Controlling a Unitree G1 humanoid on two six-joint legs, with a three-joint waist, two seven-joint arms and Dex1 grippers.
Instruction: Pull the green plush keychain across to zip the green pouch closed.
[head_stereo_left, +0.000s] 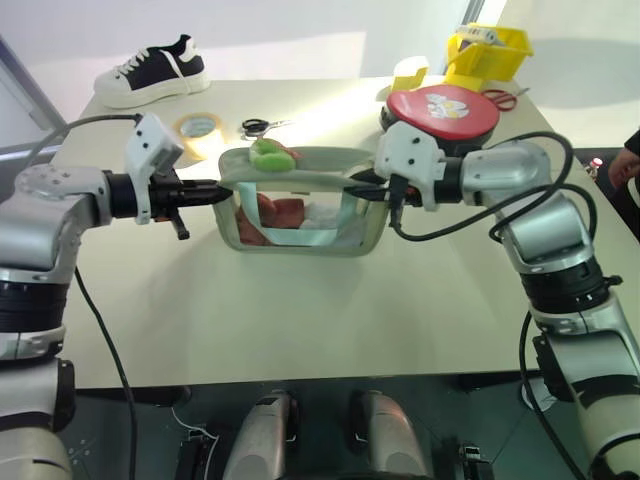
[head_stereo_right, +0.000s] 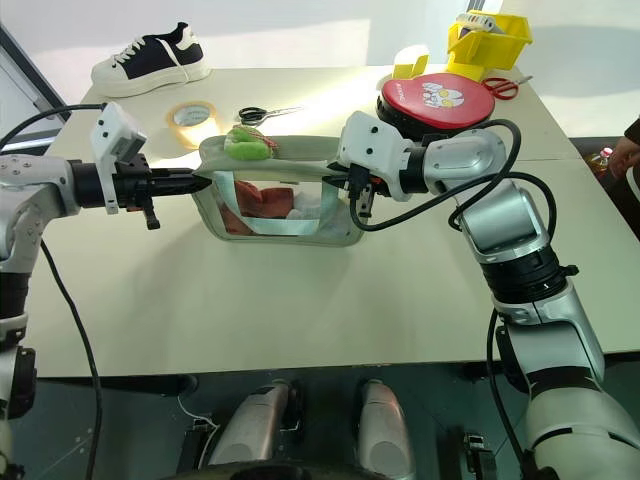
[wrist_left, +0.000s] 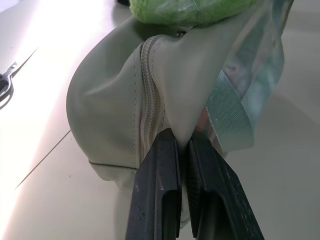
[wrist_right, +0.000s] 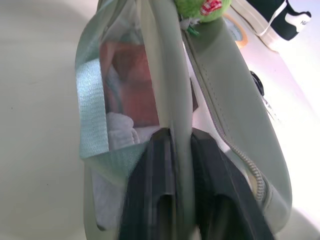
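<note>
The green pouch (head_stereo_left: 300, 225) is in the middle of the table, its clear side showing red and light-blue contents. The green plush keychain (head_stereo_left: 270, 153) lies on top near the pouch's left end, beside the zipper. My left gripper (head_stereo_left: 215, 192) is shut on the fabric of that left end; in its wrist view the fingertips (wrist_left: 170, 145) pinch a fold next to the zipper teeth. My right gripper (head_stereo_left: 360, 187) is at the pouch's right end. Its fingers (wrist_right: 157, 150) stand slightly apart with the pouch's rim between them.
At the table's far side are a black-and-white shoe (head_stereo_left: 150, 72), a tape roll (head_stereo_left: 198, 126), scissors (head_stereo_left: 262, 126), a red round tin (head_stereo_left: 442, 105), a yellow bin (head_stereo_left: 490, 50) and red-handled scissors (head_stereo_left: 505, 97). A person's hand (head_stereo_left: 625, 165) shows at the right edge.
</note>
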